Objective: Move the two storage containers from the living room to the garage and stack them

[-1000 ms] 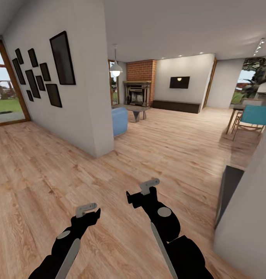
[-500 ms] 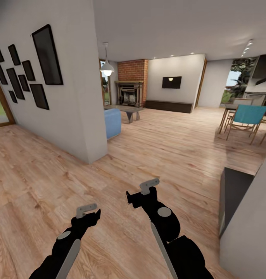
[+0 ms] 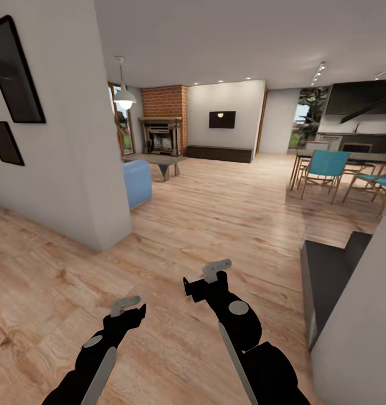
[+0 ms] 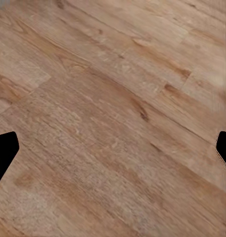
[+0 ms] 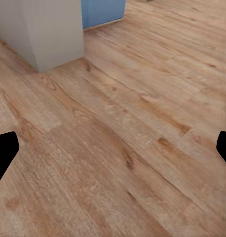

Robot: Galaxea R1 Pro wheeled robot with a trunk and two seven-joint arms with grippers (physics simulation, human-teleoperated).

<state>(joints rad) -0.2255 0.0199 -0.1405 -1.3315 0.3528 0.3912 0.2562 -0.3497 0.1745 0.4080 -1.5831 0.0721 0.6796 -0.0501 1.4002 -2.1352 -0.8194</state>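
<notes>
While both arms hang low over the wood floor [image 3: 215,214], the left gripper [image 3: 125,305] and right gripper [image 3: 217,270] stand wide and empty, facing the brick fireplace [image 3: 162,121] and blue sofa [image 3: 138,181].

Head camera: high, facing forward-down over both arms toward the living room [image 3: 215,140]; both wrist cameras: low, facing the wood plank floor [image 4: 113,118], shared by all views.

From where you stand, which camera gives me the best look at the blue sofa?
The head view: the blue sofa stands past the white wall corner, near the brick fireplace, so you see one end of it in its setting. The right wrist view catches a cropped blue patch behind that corner. The left wrist view shows wood floor.
</notes>
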